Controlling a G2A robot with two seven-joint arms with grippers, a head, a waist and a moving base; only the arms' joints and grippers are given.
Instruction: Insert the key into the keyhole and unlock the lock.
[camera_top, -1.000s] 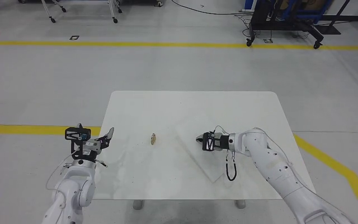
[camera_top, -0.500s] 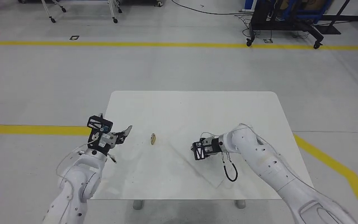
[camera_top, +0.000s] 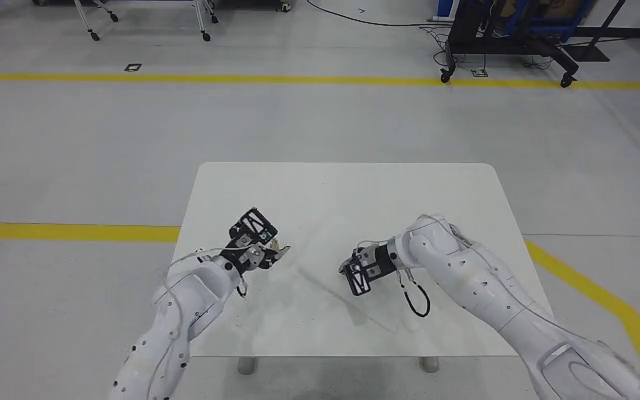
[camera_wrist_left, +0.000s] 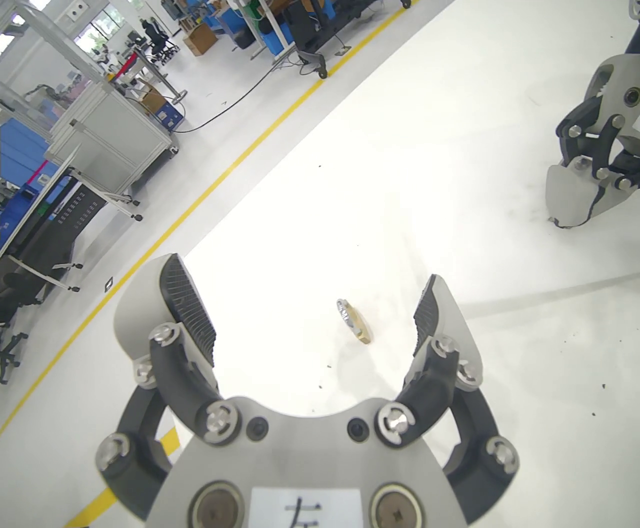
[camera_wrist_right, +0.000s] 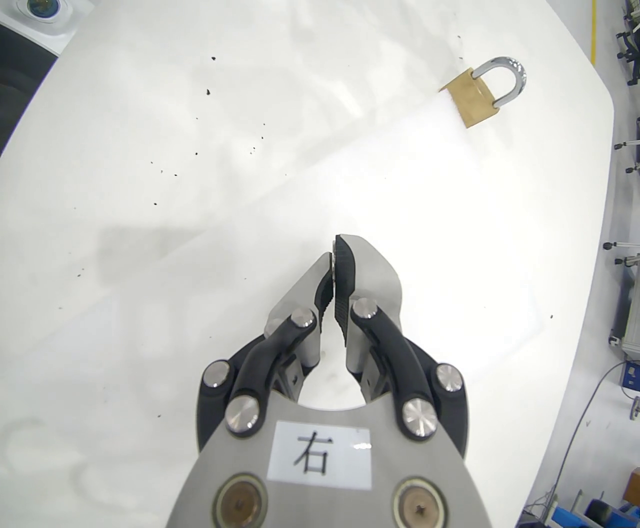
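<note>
The left gripper hangs well above the table with its fingers spread wide. The lock stands on its narrow edge just ahead, in line with the gap between them but nearer one pad than the other. The right gripper waits well apart from the lock, its fingers pressed together. A thin metal edge shows between the pads, most likely the key, though little of it can be seen. The step in hand appears to be taking up the lock so the key can be brought to it. To do it well, the left gripper should first shift sideways so the brass body sits midway between the pads. Otherwise the nearer finger would strike first and skid the lock across the smooth top. The pads should close on the body, not on the steel shackle, which would let the lock swing. The lock is thin and stands on its narrow edge, so the fingertips must come down on either side of it before closing. From the right wrist view the body's end faces the right gripper and the shackle points away. The keyhole itself cannot be made out. The grasp should leave that end bare and turned towards the key.
</note>
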